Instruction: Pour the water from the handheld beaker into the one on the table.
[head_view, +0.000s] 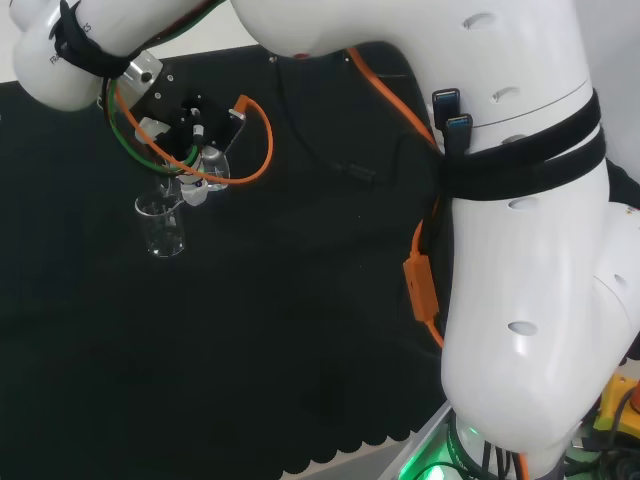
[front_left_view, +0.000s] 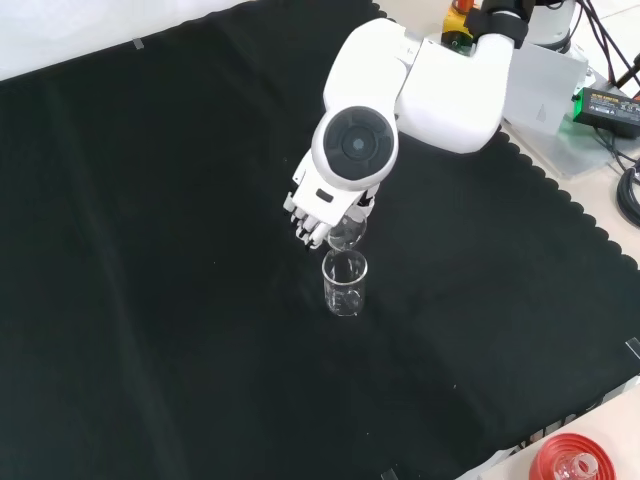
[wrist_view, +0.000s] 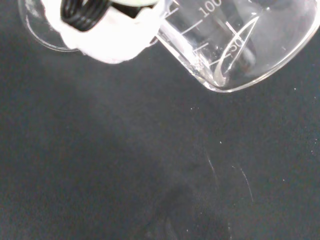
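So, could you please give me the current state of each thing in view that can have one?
hand: curled round the handheld beaker, above the cloth
handheld beaker: tilted, a little water pooled inside, mouth over the table beaker
table beaker: upright on the black cloth; contents cannot be made out

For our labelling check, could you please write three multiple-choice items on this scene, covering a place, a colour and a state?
1. In the front view, where is the handheld beaker relative to the beaker on the cloth?
A. Just above it
B. Far to its right
C. Lying beside it

2. What colour is the cloth?
A. White
B. Black
C. Red

3. How is the handheld beaker held by the hand?
A. Upright
B. Tilted
C. Upside down on the cloth

Answers: 1 A, it hangs over the standing beaker's mouth; 2 B, the bench cover is black; 3 B, the wrist view shows it tipped.
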